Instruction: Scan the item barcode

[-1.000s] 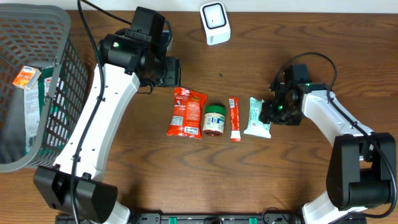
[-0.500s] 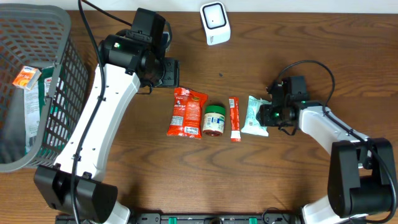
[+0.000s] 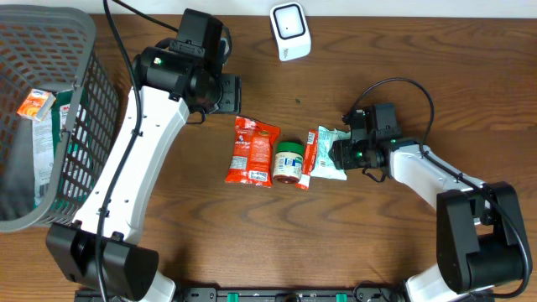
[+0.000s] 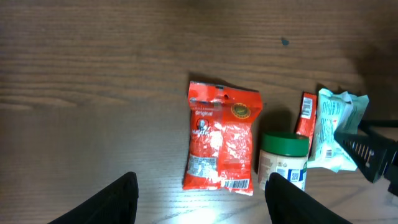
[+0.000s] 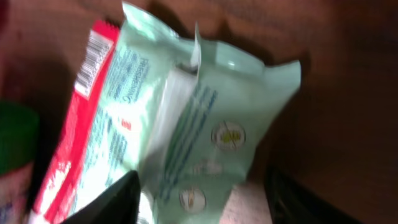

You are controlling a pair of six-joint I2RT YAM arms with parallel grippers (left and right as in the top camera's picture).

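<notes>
Jaws of the right gripper [image 5: 202,190] stand spread, one finger over the near end of the green pack [image 5: 205,118] and the other beside it. They are not pinching it.

The green pack is likely the item to scan. It looks soft and light, like a bag with a pad inside. Its shiny skin may be slippery and would crinkle when squeezed. The thin sealed ends would likely fold or slip out. The best place to take hold seems to be across the fat middle, from both long sides.

It is pale mint green with a white strip down the middle. It has small round pictures and blue-green writing, too blurry to read. No barcode can be made out on its top face.

The pack lies flat on the brown tabletop [image 3: 377,243]. Its left edge touches a thin red stick [image 5: 74,124], which lies tilted. Just past the stick lies a jar [image 3: 289,161] with a green lid, on its side. Beside the jar lies a red pouch [image 3: 252,151].

Farther off, the left gripper [image 4: 200,183] hangs above the red pouch. Its jaws are spread wide and hold nothing. At the far edge sits the white scanner [image 3: 290,32], well apart from the pack. A gray basket [image 3: 92,84] stands at the far left with a few things in it.
</notes>
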